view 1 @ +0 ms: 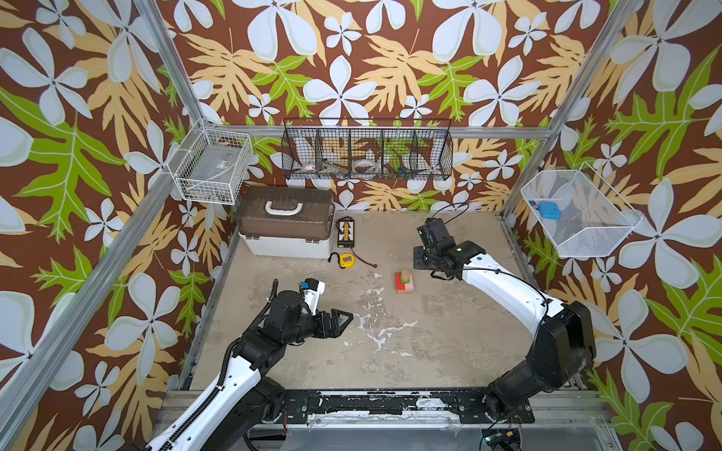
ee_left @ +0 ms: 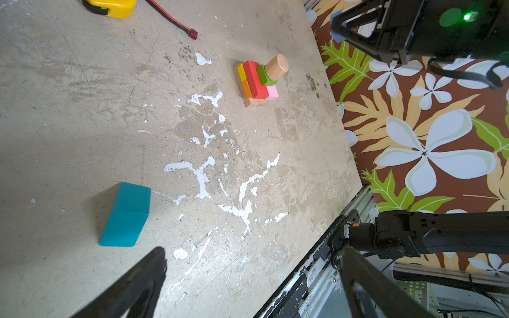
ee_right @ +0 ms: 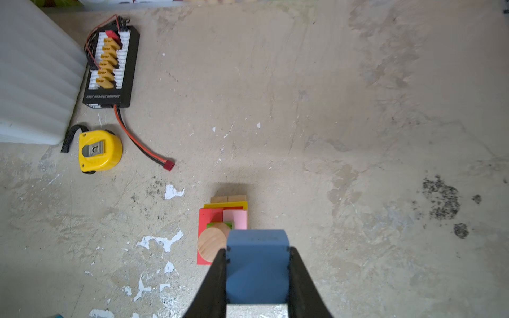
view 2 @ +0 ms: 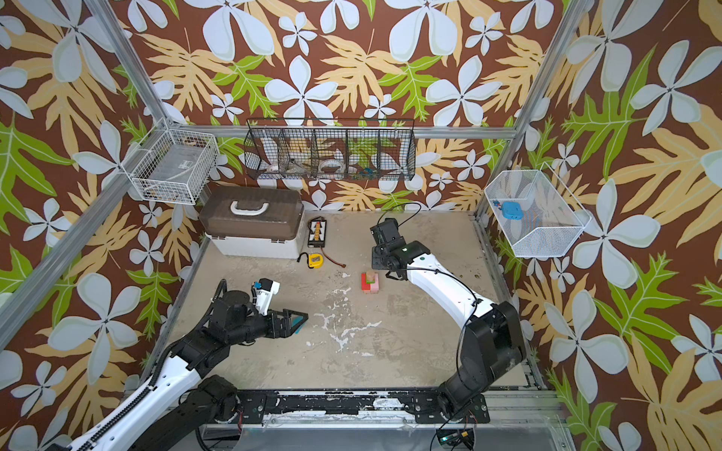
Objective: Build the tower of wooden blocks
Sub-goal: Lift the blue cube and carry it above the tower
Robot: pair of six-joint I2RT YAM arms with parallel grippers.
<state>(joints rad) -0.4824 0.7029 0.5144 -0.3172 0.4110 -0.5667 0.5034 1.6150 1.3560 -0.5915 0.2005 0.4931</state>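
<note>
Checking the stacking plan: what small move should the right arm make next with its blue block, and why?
Probably slide the blue block sideways until centred over the wood cylinder topping the tower. The jaws of the right gripper clamp the block, but the right wrist view shows it offset from the cylinder.

2 overhead, 2 close wrist views share the tower [view 1: 404, 282].
</note>
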